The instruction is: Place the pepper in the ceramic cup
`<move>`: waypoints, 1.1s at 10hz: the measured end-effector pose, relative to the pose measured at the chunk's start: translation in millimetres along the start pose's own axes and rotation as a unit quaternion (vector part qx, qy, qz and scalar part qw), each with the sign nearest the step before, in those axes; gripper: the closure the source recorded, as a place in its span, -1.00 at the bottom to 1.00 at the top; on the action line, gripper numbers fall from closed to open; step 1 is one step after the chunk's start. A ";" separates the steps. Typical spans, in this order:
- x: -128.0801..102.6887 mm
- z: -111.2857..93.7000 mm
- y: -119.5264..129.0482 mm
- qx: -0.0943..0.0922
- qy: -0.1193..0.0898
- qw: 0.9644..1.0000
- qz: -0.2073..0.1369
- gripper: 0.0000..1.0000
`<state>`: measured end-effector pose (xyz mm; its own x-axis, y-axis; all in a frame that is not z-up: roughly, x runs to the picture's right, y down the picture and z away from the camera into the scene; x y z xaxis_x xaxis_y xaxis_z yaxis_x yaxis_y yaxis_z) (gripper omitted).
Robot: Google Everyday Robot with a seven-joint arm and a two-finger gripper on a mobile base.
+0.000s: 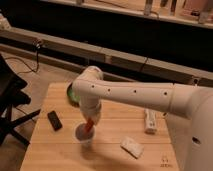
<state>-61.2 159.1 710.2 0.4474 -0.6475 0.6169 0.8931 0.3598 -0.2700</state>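
I see my gripper [90, 121] hanging right over the ceramic cup [84, 135], the pepper [89, 125] at its tip, poking down into the cup's mouth.

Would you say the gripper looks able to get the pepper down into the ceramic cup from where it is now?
Probably yes. The gripper hangs directly above the ceramic cup, with the pepper pointing down at its opening. Nothing lies between them; the black device and white packet sit well aside.
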 end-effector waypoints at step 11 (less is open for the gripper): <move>-14.7 15.3 -8.9 0.000 -0.009 1.000 -0.013 -0.25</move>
<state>-76.5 175.6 714.9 0.4237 -0.6445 0.6365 0.9042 0.3434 -0.2541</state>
